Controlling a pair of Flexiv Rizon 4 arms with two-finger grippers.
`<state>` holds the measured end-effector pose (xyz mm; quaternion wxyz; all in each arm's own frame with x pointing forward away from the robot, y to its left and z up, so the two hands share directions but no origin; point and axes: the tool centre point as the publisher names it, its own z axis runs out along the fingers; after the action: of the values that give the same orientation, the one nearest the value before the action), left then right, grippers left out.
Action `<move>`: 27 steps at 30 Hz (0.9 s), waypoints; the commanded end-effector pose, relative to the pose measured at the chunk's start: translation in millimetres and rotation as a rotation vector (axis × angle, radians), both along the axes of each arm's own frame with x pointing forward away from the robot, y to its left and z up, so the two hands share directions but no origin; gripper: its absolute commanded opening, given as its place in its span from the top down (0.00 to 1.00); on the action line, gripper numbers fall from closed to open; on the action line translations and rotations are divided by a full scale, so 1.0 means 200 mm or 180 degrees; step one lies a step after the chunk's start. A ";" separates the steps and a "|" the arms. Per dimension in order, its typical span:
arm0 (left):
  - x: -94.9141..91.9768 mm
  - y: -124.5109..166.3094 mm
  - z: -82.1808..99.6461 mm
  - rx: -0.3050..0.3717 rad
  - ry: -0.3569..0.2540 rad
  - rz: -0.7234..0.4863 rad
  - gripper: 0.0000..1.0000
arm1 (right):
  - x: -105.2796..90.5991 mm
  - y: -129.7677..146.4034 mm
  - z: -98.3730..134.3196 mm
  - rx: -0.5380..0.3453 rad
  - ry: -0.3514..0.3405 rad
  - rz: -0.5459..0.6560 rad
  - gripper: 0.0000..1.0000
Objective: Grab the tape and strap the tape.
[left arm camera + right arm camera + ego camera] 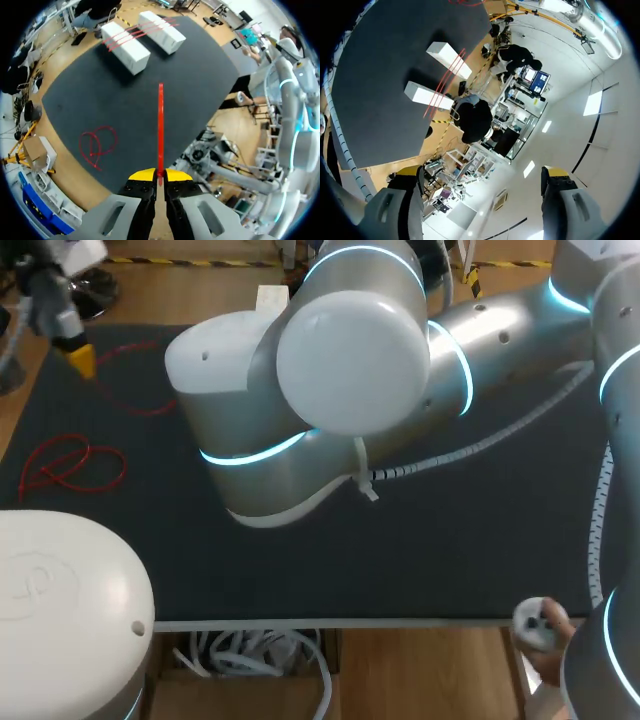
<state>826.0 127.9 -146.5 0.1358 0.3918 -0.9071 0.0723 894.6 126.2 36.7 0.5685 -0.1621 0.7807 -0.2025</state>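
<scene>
While your left tool (160, 181) pinches the red tape (160, 125), stretched straight ahead, your right tool (482, 175) hangs wide open. Two white boxes (125, 47) stand beyond the tape; a loose red coil (97, 145) lies beside it on the counter (200, 75).

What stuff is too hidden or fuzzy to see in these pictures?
- Head view: the white boxes are almost entirely hidden behind the right arm; only a corner peeks out.
- Head view: the left gripper is blurred, so its fingers are unclear there.
- Left wrist view: the red tape in that gripper is too thin to tell if it joins the strands on the boxes.
</scene>
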 end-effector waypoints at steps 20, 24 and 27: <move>0.15 0.35 -0.03 0.0072 0.0083 -0.0144 0.00 | 0.01 -0.01 0.01 -0.0007 0.0009 0.0008 0.00; 0.15 0.35 -0.03 0.0072 0.0083 -0.0144 0.00 | 0.01 -0.01 0.01 -0.0007 0.0009 0.0008 0.00; 0.15 0.35 -0.03 0.0072 0.0083 -0.0144 0.00 | 0.01 -0.01 0.01 -0.0007 0.0009 0.0008 0.00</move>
<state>855.2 198.2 -153.7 0.1441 0.3745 -0.9143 0.0552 894.9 125.9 36.9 0.5683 -0.1622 0.7809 -0.2023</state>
